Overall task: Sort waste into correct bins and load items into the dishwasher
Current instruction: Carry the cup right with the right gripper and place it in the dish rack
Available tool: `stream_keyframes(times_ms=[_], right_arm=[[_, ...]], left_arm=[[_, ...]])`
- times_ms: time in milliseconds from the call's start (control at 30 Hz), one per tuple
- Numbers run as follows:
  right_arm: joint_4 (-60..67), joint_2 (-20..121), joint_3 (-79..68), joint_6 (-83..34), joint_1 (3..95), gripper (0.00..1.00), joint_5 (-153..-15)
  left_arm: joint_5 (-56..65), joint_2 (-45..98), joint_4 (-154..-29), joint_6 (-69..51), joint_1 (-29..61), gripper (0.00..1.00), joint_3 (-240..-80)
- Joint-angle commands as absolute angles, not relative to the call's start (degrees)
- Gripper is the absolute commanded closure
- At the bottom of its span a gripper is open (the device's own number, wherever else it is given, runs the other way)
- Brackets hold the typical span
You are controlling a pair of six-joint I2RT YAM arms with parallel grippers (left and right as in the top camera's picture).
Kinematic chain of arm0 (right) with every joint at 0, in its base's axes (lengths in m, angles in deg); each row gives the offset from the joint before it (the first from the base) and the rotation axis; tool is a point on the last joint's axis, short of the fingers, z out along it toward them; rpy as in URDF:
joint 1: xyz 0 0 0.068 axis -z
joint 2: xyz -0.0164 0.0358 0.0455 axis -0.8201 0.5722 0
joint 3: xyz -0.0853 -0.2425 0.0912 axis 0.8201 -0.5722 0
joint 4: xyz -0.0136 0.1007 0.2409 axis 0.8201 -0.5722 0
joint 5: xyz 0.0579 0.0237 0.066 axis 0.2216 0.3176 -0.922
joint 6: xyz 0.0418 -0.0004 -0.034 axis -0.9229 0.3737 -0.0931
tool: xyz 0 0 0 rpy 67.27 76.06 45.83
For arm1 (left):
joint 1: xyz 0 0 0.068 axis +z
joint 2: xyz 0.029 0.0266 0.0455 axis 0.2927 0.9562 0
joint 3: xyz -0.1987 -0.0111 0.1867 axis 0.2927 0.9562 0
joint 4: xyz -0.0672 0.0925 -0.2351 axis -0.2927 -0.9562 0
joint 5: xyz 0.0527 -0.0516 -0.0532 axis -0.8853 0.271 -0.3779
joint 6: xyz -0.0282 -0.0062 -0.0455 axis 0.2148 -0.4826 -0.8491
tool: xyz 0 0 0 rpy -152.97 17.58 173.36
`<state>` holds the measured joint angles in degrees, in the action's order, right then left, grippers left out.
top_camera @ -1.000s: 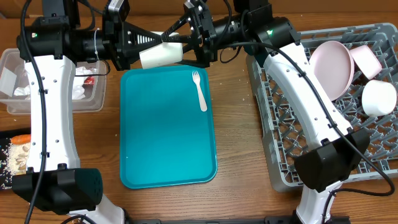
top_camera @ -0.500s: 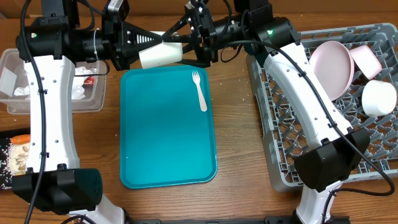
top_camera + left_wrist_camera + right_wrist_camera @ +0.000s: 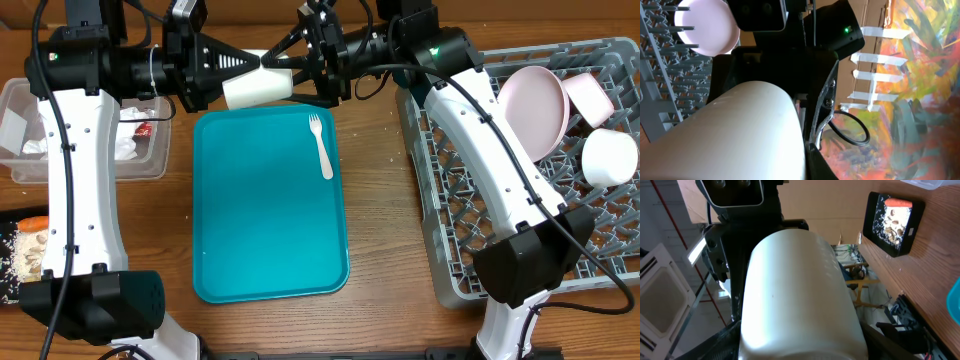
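The small white cup [image 3: 258,89] hangs in the air over the far edge of the teal tray [image 3: 270,220], on its side between my two hands. My left hand [image 3: 255,66] is pinching the cup's wall at the end facing it; its fingers come together to a point there. My right hand [image 3: 283,80] is spread, one finger on either side of the cup, and I cannot tell whether they touch it.

In both wrist views the cup fills a large part of the picture, but much still shows around it. I cannot see inside it from any view.

My left arm covers the middle of the clear tub [image 3: 20,95] at the far left of the surface. Only some white napkins [image 3: 125,148] and a bit of red wrapper [image 3: 143,129] show beside the arm. The black tray [image 3: 8,295] at the left edge is cut off by the picture; a carrot [image 3: 35,222] and pale food scraps [image 3: 30,255] lie on it.

A white fork [image 3: 321,146] lies near the tray's far right corner. The grey dish rack [image 3: 450,200] takes up the right side of the surface, partly under my right arm and cut off at the right edge. It holds a pink plate [image 3: 535,110], a pink bowl [image 3: 590,97] and a white bowl [image 3: 608,157] in its far right part.
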<state>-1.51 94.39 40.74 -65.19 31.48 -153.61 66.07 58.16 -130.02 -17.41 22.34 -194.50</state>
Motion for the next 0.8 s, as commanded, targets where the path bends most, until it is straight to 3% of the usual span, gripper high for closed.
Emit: stream_keyframes(times_ms=[0,133,233,267,533,767], right_arm=[[-1.08,94.02,41.14,-65.32,31.92,0.34,-152.95],[-1.08,94.02,41.14,-65.52,31.94,0.34,-151.01],[-1.10,94.02,41.14,-65.45,31.99,0.37,-148.06],[-1.14,94.02,41.14,-64.45,31.99,0.37,-146.97],[-3.13,94.02,41.14,-59.79,32.62,0.39,-141.13],[-11.87,94.02,41.14,-52.23,36.77,0.41,-133.57]], left_arm=[[66.99,58.40,-130.19,-19.66,22.63,0.88,-195.51],[65.68,58.40,-130.21,-19.42,22.65,0.82,-195.51],[63.62,58.40,-130.00,-19.36,22.63,0.62,-195.51],[59.32,58.40,-129.91,-17.43,22.63,0.49,-195.51],[53.22,58.40,-128.90,-17.37,22.67,0.28,-195.51],[47.19,58.40,-129.34,-15.40,22.67,0.00,-195.51]])
